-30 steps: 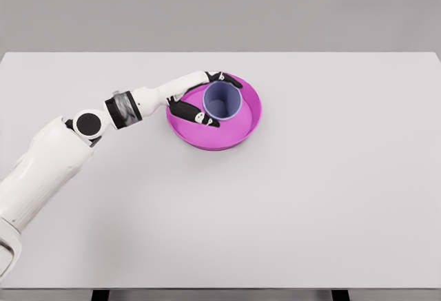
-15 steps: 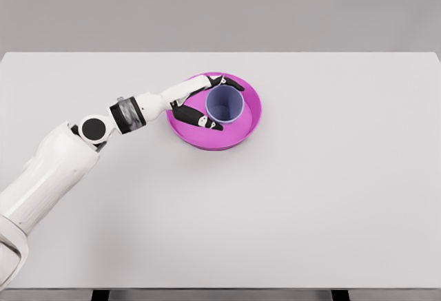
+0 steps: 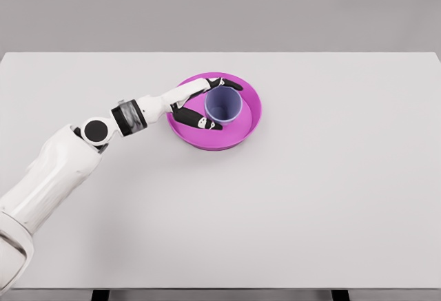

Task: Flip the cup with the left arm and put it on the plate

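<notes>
Small lavender plastic cup (image 3: 223, 104) stands upright, mouth up, inside the shallow magenta round plate (image 3: 244, 130). Left hand (image 3: 195, 102) fingers spread around the cup's left wall; contact unclear. Likely light, rigid, slick; grip mid-wall.

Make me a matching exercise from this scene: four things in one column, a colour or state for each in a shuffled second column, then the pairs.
Things:
1. cup
2. plate
3. left hand
4. table

Descriptions:
A. magenta, holding the cup
B. light grey, bearing the plate
C. blue-purple, upright, mouth up
D. fingers spread around the cup

Pairs: 1-C, 2-A, 3-D, 4-B
</notes>
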Robot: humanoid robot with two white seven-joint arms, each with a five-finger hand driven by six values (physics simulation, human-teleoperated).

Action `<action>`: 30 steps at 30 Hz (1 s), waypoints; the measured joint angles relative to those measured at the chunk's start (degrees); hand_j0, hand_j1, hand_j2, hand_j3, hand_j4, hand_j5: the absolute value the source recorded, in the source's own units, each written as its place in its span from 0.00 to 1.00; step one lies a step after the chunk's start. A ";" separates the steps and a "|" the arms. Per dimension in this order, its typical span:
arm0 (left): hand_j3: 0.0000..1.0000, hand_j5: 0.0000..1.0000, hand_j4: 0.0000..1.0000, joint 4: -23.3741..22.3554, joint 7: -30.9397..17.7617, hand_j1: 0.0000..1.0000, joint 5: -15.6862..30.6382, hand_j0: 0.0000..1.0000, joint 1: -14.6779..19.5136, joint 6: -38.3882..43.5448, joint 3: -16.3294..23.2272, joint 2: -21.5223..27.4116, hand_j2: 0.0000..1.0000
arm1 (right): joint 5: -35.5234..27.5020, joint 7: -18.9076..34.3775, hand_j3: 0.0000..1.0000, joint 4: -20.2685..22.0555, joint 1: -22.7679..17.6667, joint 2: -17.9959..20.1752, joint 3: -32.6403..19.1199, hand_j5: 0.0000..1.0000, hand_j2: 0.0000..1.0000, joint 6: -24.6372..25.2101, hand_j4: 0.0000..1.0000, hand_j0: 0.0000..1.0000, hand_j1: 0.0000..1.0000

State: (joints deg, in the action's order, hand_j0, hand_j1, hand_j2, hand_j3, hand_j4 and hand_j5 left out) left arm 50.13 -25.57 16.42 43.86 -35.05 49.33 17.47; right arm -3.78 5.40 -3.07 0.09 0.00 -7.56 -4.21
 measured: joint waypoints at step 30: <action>1.00 1.00 1.00 0.16 -0.02 1.00 -0.34 1.00 0.09 -0.04 -1.98 0.02 1.00 | 0.00 -0.03 1.00 0.00 0.00 0.00 0.00 1.00 1.00 0.00 1.00 1.00 1.00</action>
State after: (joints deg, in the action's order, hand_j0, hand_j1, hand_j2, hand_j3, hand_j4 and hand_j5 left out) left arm 50.29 -25.59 16.09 43.95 -35.09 47.35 17.49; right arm -3.78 5.37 -3.07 0.09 0.00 -7.56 -4.21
